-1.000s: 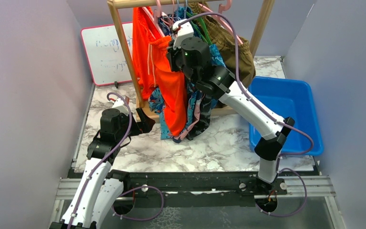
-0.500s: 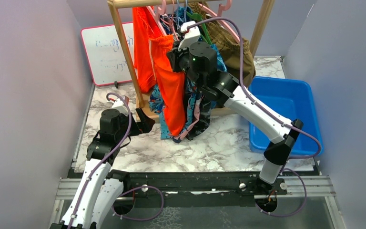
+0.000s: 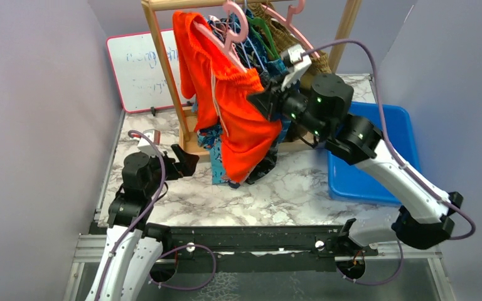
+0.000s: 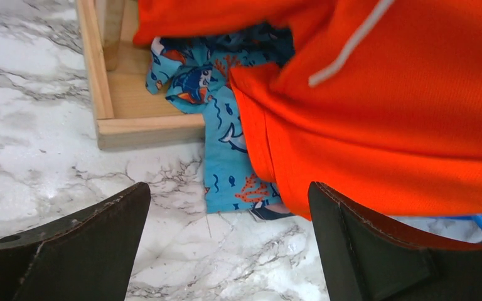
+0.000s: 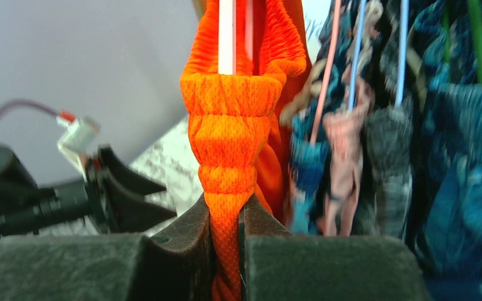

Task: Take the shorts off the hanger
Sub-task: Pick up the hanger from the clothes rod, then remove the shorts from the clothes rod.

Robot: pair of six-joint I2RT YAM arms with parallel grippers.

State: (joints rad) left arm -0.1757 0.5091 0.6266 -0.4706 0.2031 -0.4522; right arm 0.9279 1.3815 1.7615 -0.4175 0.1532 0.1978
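The orange shorts hang on a pink hanger lifted off the wooden rack. My right gripper is shut on the orange waistband and holds it out to the right, away from the rack. More shorts, blue cartoon-print and darker patterned ones, hang behind. My left gripper is open and empty, low over the marble table, near the rack's base; its fingers frame the hem of the orange shorts.
A blue bin stands at the right of the table. A whiteboard leans at the back left. The rack's wooden base lies just ahead of my left gripper. Grey walls close in on both sides.
My right gripper has pulled the orange waistband to the right and towards me, stretching the shorts off the rack line; the pink hanger has tilted. My left gripper rose slightly.
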